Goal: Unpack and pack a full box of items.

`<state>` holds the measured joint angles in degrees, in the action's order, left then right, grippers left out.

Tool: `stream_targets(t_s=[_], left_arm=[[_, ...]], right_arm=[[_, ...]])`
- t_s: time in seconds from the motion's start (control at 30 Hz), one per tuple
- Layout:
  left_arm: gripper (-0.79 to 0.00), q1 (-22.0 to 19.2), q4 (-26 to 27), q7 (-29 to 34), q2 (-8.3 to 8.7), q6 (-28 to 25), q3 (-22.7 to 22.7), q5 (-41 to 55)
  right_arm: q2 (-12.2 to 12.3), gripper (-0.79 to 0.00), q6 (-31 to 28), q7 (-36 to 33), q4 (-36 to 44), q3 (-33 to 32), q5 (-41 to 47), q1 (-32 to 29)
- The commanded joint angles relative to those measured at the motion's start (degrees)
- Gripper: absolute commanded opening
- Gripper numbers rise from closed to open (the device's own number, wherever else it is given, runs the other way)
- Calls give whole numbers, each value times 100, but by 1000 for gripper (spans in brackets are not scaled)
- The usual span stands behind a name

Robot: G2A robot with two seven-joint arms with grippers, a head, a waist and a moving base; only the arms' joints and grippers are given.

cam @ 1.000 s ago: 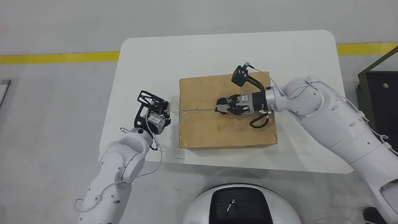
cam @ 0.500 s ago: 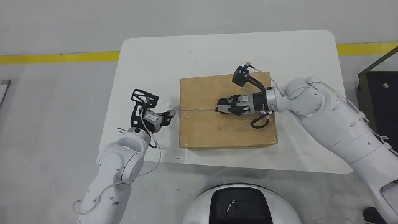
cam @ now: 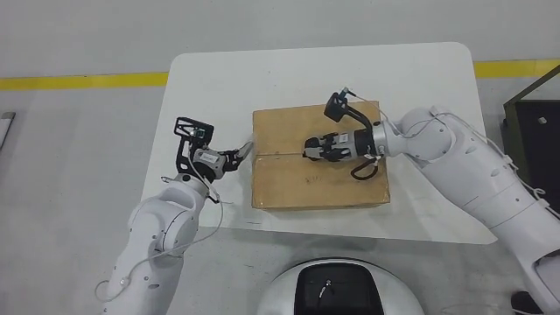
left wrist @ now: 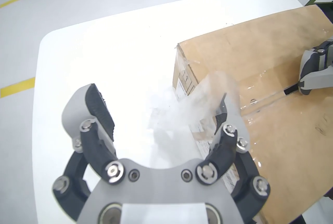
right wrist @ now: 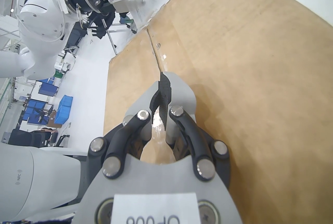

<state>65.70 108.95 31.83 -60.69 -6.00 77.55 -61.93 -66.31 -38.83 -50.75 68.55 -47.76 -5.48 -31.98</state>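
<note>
The cardboard box (cam: 319,171) sits closed around the middle of the tabletop (cam: 210,87), a little nearer the robot-side edge than the far edge. Its two top flaps meet at a seam (cam: 280,155) that runs parallel to that edge. Glossy patches of clear tape lie along the seam.

The left gripper (cam: 233,157) hangs over the bare tabletop just beside the box's left end, level with the seam. Its fingers (left wrist: 100,105) are spread wide and clamp nothing between them. A translucent, crumpled strip (left wrist: 208,97), most likely clear tape peeled from the box, clings to the finger nearer the box and stretches from the box's end face towards the gripper. The haze in the left wrist view makes it impossible to tell whether the strip's far end is attached to the cardboard.

The right gripper (cam: 315,149) rests on top of the box, near the middle of the seam and pointing along it towards the left gripper. Its fingers (right wrist: 179,90) are pressed together, with their tips down at the line where the flaps meet. A sliver of shiny tape shows in the small gap behind the tips, but nothing is clearly pinched.
</note>
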Motion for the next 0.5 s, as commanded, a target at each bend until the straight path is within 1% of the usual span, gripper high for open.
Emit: stream_targets(t_s=[0.0, 0.27, 0.47], left_arm=[[0, -50, 47, 12, -9, 11, -28, -20], [0, -386, 181, 94, -74, 131, -236, 39], [0, -584, 286, 206, -124, 129, -462, 66]], right_arm=[[-12, -785, 6, 13, -18, 18, -10, 14], [-29, -785, -23, 41, -50, 20, -25, 16], [34, -785, -16, 37, 105, -158, -119, -55]])
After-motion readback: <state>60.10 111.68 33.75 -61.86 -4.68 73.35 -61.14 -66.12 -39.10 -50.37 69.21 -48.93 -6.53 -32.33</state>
